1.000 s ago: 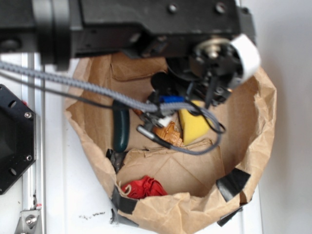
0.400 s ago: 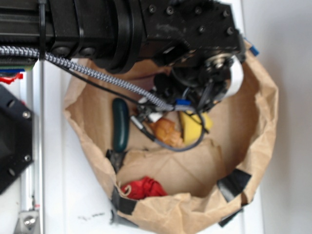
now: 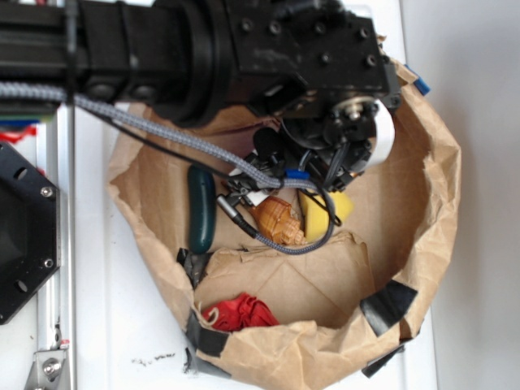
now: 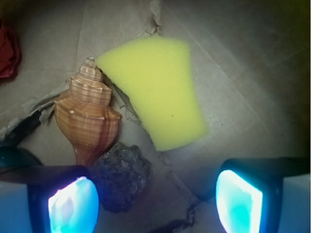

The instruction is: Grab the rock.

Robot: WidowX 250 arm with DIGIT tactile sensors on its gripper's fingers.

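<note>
Rock (image 4: 119, 177) is my target, but going by size I start with the white surface (image 3: 122, 325), which carries a rolled-down paper bag (image 3: 422, 187) patched with black tape. From the exterior view my arm (image 3: 203, 49) reaches across the bag's upper half, cables trailing into it. Inside I see a yellow sponge (image 4: 155, 90) lying flat on the bag's floor, an orange-tan shell (image 4: 87, 119) just beside its left edge, a dark green oblong (image 3: 201, 209) further left, and a red cloth (image 3: 240, 313) near the bag's lower rim. Through the wrist camera the rock sits just below the shell, touching its lower end, and close against my left fingertip (image 4: 73, 204). My end effector (image 4: 155, 201) is spread wide with nothing between the pads; the rock lies off to the left side of the gap.
</note>
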